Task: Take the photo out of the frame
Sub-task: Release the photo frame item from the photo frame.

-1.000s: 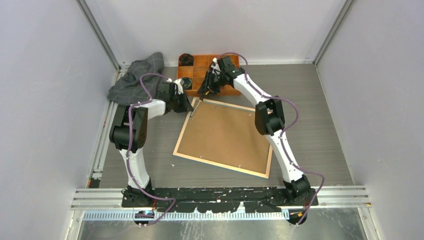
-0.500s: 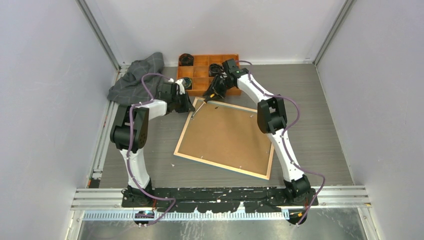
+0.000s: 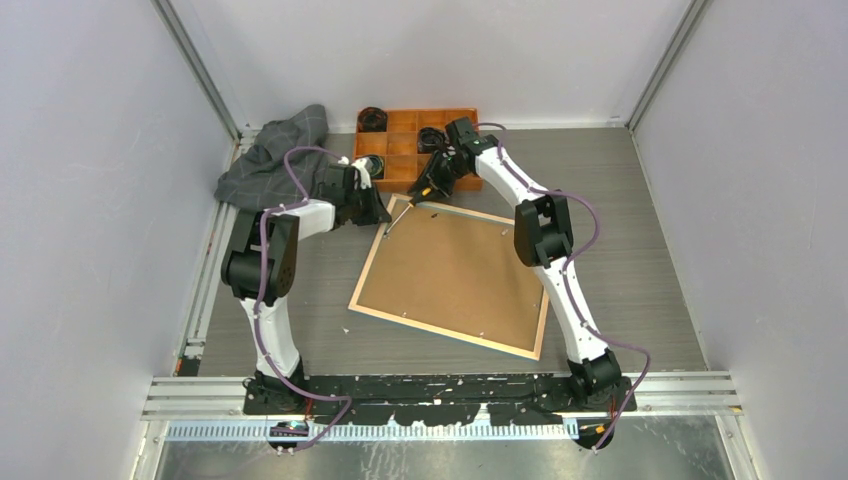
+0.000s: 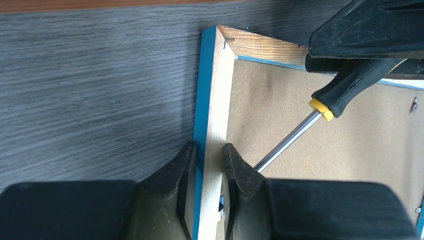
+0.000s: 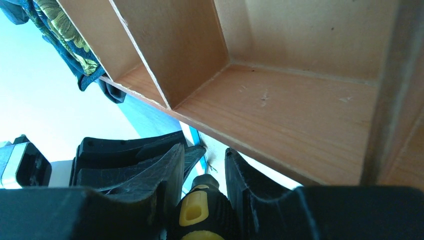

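Note:
The frame (image 3: 440, 333) lies face down on the table, its wood rim up and its blue edge (image 4: 202, 100) showing. A brown backing board (image 3: 450, 275) fills it and hides the photo. My left gripper (image 4: 209, 150) is shut on the frame's left rail (image 4: 216, 90) near the far left corner. My right gripper (image 5: 205, 155) is shut on a screwdriver with a black and yellow handle (image 5: 197, 210). It hangs over the frame's far edge, beside the tray. The screwdriver's steel shaft (image 4: 290, 140) slants down across the board toward the left rail, and its tip is hidden behind my left fingers.
An orange compartment tray (image 3: 400, 125) stands just beyond the frame's far edge, holding black round objects (image 3: 372, 118). A grey cloth (image 3: 270, 160) is heaped at the far left. Small metal tabs (image 4: 414, 104) sit along the board's edges.
My right gripper has moved slightly to the right at the frame's far edge, still holding the screwdriver. The left gripper has kept its grip and place.

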`<state>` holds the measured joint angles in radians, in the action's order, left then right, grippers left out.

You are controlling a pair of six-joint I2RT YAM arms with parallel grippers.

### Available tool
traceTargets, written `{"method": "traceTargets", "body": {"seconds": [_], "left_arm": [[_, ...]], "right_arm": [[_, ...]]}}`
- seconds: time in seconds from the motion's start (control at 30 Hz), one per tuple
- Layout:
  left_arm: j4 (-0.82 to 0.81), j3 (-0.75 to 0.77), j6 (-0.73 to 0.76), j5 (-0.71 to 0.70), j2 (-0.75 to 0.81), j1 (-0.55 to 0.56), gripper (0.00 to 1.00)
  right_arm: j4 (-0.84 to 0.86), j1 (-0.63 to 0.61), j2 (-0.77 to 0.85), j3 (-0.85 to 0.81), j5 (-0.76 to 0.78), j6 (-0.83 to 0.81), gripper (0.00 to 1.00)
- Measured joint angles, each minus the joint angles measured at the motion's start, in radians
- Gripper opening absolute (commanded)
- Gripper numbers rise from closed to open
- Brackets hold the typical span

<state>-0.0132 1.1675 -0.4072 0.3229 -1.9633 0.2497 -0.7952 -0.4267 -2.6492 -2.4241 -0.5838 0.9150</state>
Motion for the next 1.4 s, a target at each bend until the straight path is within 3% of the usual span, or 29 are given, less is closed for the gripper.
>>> {"method": "traceTargets", "body": {"seconds": [0.5, 0.83, 1.4], "left_arm": [[-0.021, 0.000, -0.001, 0.002, -0.006, 0.010, 0.00], [-0.047, 0.000, -0.001, 0.006, -0.013, 0.014, 0.00], [-0.051, -0.002, -0.001, 0.009, -0.014, 0.014, 0.00]], "right_arm": [[-0.037, -0.003, 0.031, -0.005, 0.024, -0.123, 0.01], [-0.047, 0.038, 0.025, 0.010, -0.066, -0.046, 0.01], [-0.061, 0.043, 0.000, -0.011, -0.050, -0.045, 0.01]]}}
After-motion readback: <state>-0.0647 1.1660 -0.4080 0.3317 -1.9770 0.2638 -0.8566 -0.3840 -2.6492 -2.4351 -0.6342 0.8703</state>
